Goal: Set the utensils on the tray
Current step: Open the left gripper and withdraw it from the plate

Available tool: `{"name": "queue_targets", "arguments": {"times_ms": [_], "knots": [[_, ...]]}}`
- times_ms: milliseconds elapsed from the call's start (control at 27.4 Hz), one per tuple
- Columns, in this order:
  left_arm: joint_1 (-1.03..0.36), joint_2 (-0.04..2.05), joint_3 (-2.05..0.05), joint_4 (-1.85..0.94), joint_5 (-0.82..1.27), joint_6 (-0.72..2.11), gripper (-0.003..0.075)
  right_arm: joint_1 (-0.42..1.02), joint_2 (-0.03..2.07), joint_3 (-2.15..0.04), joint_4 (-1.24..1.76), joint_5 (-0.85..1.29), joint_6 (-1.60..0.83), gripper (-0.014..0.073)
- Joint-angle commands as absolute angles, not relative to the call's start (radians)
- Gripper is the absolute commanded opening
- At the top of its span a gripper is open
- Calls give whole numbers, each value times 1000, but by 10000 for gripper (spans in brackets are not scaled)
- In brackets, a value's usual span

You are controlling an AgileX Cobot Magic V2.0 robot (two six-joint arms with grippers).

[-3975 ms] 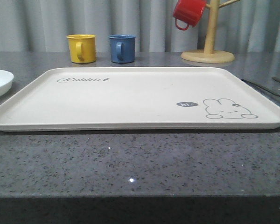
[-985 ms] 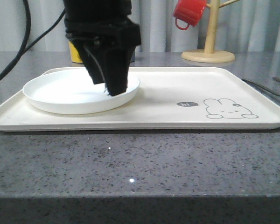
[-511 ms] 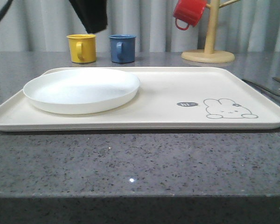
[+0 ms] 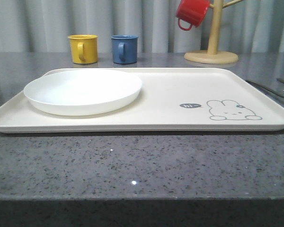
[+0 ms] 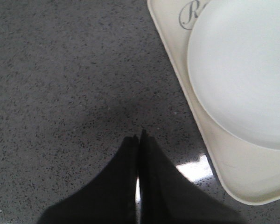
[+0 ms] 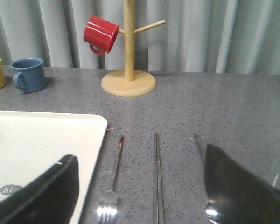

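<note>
The cream tray (image 4: 180, 87) with the rabbit drawing lies across the middle of the grey counter. The round white plate (image 4: 83, 91) rests on its left part, also seen as the plate (image 5: 242, 70) on the tray (image 5: 224, 158). My left gripper (image 5: 139, 136) is shut and empty over bare counter beside the tray's corner. My right gripper (image 6: 139, 156) is open above the utensils lying on the counter right of the tray (image 6: 46, 140): the fork (image 6: 113, 175), the chopsticks (image 6: 157, 177) and the spoon (image 6: 209, 211), which is partly hidden behind one finger.
A yellow mug (image 4: 83, 48) and a blue mug (image 4: 123, 48) stand behind the tray. A wooden mug tree (image 4: 211, 56) with a red mug (image 4: 191, 13) stands at the back right. Thin utensil handles (image 4: 267, 89) lie just off the tray's right rim.
The left arm, at the top of the front view a second ago, has moved sideways out of it. The plate stays on the tray; four seconds ago it lay off its left edge.
</note>
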State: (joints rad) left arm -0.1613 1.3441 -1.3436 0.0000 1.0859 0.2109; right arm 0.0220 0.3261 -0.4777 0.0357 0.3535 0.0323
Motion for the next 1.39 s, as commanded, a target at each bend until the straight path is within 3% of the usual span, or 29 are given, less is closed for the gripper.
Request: {"name": "queue_targets", "arguments": {"times_ms": [0, 292, 547, 802, 1349], "knots": [[-129, 1196, -1222, -36, 888, 201, -18, 17, 342, -514, 33, 280, 24, 582], [-127, 827, -735, -82, 444, 201, -18, 17, 342, -514, 33, 280, 24, 582], [-127, 419, -419, -100, 225, 201, -18, 17, 342, -514, 33, 280, 24, 582], [-127, 154, -342, -114, 184, 201, -18, 17, 342, -514, 33, 280, 24, 582], [-127, 137, -339, -114, 184, 201, -18, 17, 342, -514, 33, 279, 24, 582]]}}
